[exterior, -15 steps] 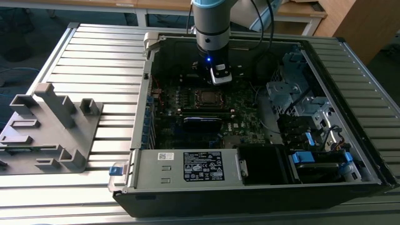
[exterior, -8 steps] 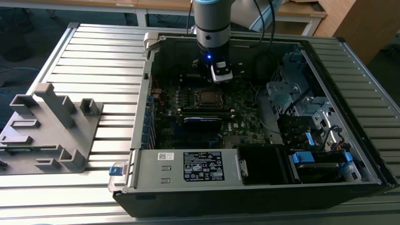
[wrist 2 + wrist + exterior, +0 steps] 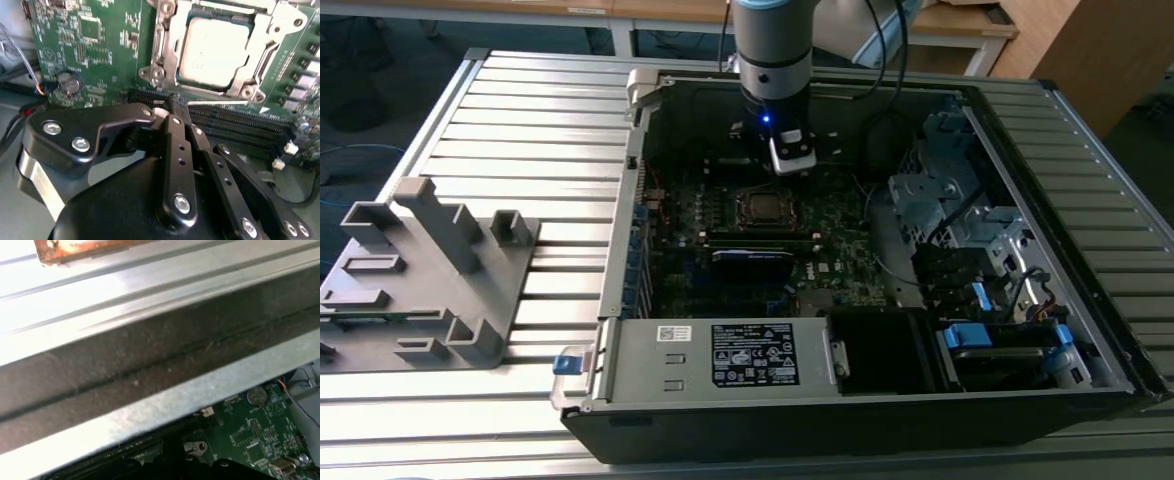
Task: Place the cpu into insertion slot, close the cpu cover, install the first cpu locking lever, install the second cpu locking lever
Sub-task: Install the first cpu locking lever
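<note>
In the exterior view, open room lay above the insertion slot (image 3: 762,206); the drive cage (image 3: 947,190) crowded its 3 o'clock side, the power-supply box (image 3: 720,355) its 6 o'clock.

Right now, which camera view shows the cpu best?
The second wrist view: the cpu lies in the insertion slot, framed by the cpu cover. The exterior view shows it small and distant. The first wrist view shows the case wall.

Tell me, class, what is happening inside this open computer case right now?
A single robot arm reaches down into the open computer case, its gripper close to the insertion slot on the motherboard. In the second wrist view the cpu already lies in the socket, and the cpu cover frames it. The fingers look closed together and hold nothing. A thin lever wire lies beside the gripper tips.
</note>
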Available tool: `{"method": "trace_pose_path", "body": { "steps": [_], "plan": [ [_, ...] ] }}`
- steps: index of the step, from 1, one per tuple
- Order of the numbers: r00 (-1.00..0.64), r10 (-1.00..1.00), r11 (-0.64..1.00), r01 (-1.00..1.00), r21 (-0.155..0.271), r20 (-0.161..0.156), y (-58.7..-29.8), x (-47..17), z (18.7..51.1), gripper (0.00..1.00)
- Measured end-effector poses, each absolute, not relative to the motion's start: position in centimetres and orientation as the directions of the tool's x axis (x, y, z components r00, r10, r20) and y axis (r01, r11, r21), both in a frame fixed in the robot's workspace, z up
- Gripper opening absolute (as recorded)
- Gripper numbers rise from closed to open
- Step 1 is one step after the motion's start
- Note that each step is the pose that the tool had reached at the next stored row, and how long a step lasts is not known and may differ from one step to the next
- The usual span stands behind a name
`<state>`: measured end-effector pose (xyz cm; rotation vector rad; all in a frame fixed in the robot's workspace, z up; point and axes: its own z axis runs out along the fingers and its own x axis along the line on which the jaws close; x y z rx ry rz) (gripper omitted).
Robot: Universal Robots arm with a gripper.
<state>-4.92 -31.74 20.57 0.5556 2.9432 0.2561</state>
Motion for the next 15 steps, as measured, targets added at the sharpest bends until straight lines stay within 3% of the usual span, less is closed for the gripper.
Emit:
{"method": "trace_pose_path", "body": {
  "steps": [4,15],
  "plan": [
    [-0.923,0.375,0.91,0.349,0.224,-0.087,-31.74,-4.97,20.56,0.11],
    [-0.924,0.372,0.911,0.345,0.225,-0.089,-31.94,-5.19,20.07,0.11]
  ]
}}
